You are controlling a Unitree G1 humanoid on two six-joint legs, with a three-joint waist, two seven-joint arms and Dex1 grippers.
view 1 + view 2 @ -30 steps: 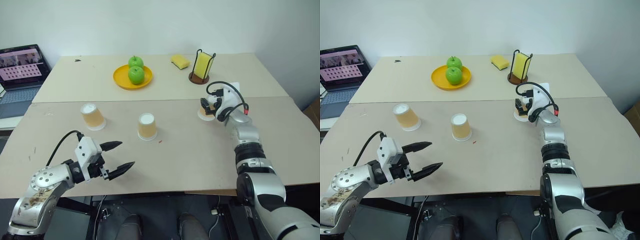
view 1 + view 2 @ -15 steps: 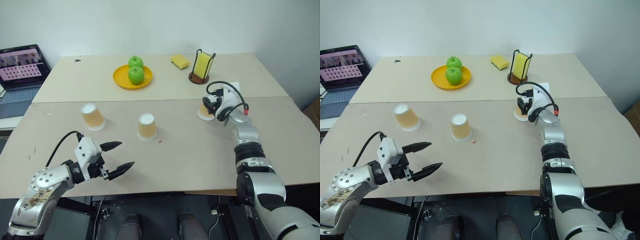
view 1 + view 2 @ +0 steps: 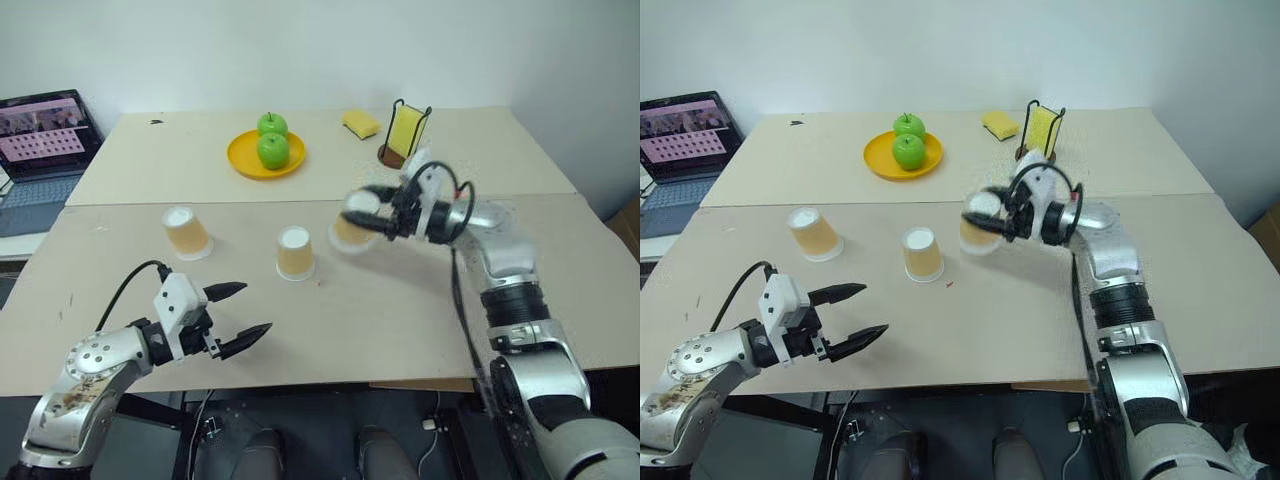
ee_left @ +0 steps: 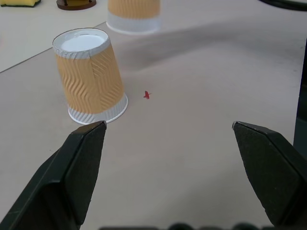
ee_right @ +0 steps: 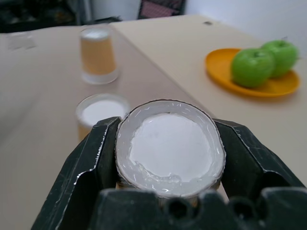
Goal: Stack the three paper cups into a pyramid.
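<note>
**Item: three paper cups, stacking set**

- Held cup (image 3: 352, 222): in the air above the bench (image 3: 400, 320), just right of the middle cup. The right gripper (image 5: 169, 163) has its jaws closed on the cup's sides near the white base, one jaw on each flank.
- Middle cup (image 3: 294, 252): upside down on the bench, white base upward, rim flat on the surface.
- Left cup (image 3: 185, 232): also upside down, well apart from the middle cup, nearer the laptop (image 3: 40, 150).
- The pyramid: not yet built. The two standing cups are too far apart to serve as a base for a third, by my reading.

**Handling notes (judged)**

- Light and thin-walled: a hard squeeze would likely dent the ribbed side, so a gentle pinch suits.
- The taper means a grip high on the narrow base end may slip; a hold across the ribbed tan band seems surer.
- Empty cups tip or slide at a nudge, so approach them straight and set down level.

**Jaws**

- Right: closed on the held cup, as above.
- Left gripper (image 3: 240, 310): jaws spread wide, holding nothing, poised low over the near bench edge and pointing toward the middle cup without touching it.

**Other stock on the far bench**

- Yellow plate (image 3: 240, 160) with two green apples (image 3: 272, 148).
- Loose sponge (image 3: 360, 122).
- Second sponge upright in a wire holder (image 3: 405, 130).
</note>
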